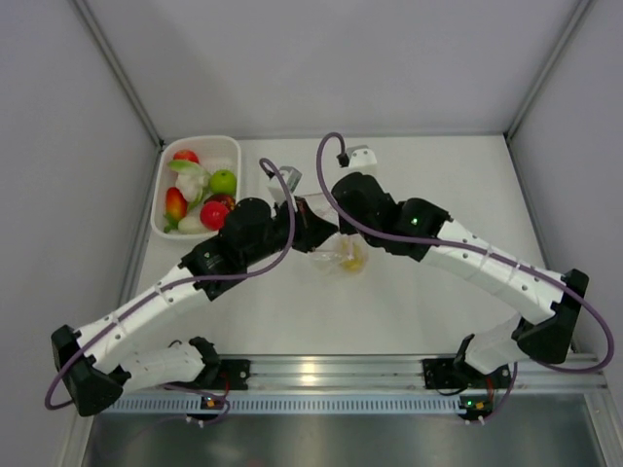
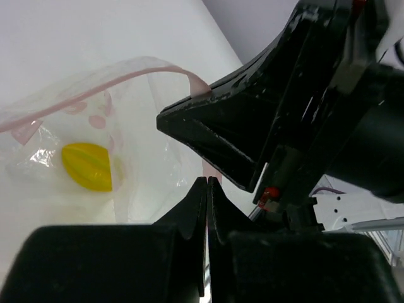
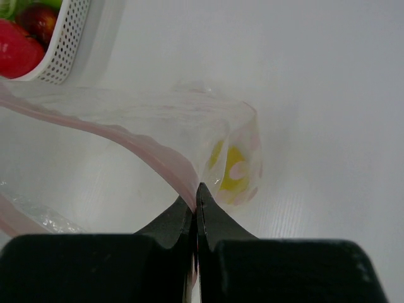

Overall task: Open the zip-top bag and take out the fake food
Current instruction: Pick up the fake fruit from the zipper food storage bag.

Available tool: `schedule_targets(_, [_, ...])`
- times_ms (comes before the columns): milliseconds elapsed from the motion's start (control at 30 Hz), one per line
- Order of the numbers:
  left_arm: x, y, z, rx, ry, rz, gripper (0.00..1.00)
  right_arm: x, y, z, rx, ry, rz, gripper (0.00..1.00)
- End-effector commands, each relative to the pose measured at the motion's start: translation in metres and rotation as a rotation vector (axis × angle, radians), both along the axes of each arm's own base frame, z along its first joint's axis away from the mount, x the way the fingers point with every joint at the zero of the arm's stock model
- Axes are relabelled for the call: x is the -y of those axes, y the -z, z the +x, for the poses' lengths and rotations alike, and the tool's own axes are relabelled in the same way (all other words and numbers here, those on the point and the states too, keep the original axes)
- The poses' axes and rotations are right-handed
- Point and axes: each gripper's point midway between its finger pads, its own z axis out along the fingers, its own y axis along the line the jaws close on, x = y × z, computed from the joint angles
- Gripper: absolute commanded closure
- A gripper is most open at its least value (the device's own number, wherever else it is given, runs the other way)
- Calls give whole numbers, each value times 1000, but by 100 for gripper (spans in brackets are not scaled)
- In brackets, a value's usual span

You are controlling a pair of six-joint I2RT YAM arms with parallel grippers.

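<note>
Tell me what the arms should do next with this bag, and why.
Probably tip the zip-top bag mouth-down to spill the yellow fake food: left gripper and right gripper each pinch its pink strip, the mouth is already open, and that piece lies deep inside.

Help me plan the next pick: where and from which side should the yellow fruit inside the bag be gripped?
Probably grip the yellow fruit across its narrow middle, coming through the open mouth of the zip-top bag. It lies at the closed bottom, and plastic covers every other side.
</note>
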Motion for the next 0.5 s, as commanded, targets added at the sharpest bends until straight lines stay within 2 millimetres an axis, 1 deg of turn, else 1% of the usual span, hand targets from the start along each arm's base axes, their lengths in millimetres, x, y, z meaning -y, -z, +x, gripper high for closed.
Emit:
schedule_targets(0, [5, -17, -3, 176, 46, -97, 100, -9, -27, 5, 40, -13, 168, 100])
schedule_targets(33, [3, -17, -3, 230, 47, -92, 100, -12, -27, 3, 30, -32, 186, 100])
schedule_targets(67, [3, -22, -2, 277, 35, -115, 100, -11, -27, 2, 26, -38, 198, 100])
schedule_targets(100, [-2, -12, 0, 286, 9, -104, 100, -14, -29, 2, 30, -49, 219, 100])
schedule_targets(133, [-3, -11, 1, 313, 7, -94, 100, -18, -29, 0, 20, -71, 231, 100])
schedule_targets(167, [-4, -14, 2, 345, 3, -107, 100, -18, -29, -2, 18, -78, 241, 100])
schedule_targets(200, [-6, -6, 5, 349, -13, -91, 100, -20, -29, -3, 14, -86, 247, 100])
schedule_targets(233, [-6, -3, 6, 372, -14, -78, 100, -24, -29, -6, 7, -109, 267, 100])
schedule_targets(267, [-5, -5, 8, 395, -16, -88, 100, -26, -33, -9, 7, -127, 287, 100])
schedule_targets(300, [-3, 4, 11, 395, -15, -69, 100, -29, -34, -11, 4, -144, 306, 100])
schedule_targets(333, [-2, 6, 12, 415, -11, -58, 100, -37, -34, -16, -11, -183, 333, 100])
schedule_targets(467, [2, 15, 17, 459, -13, -54, 100, -49, -36, -27, -43, -252, 390, 100])
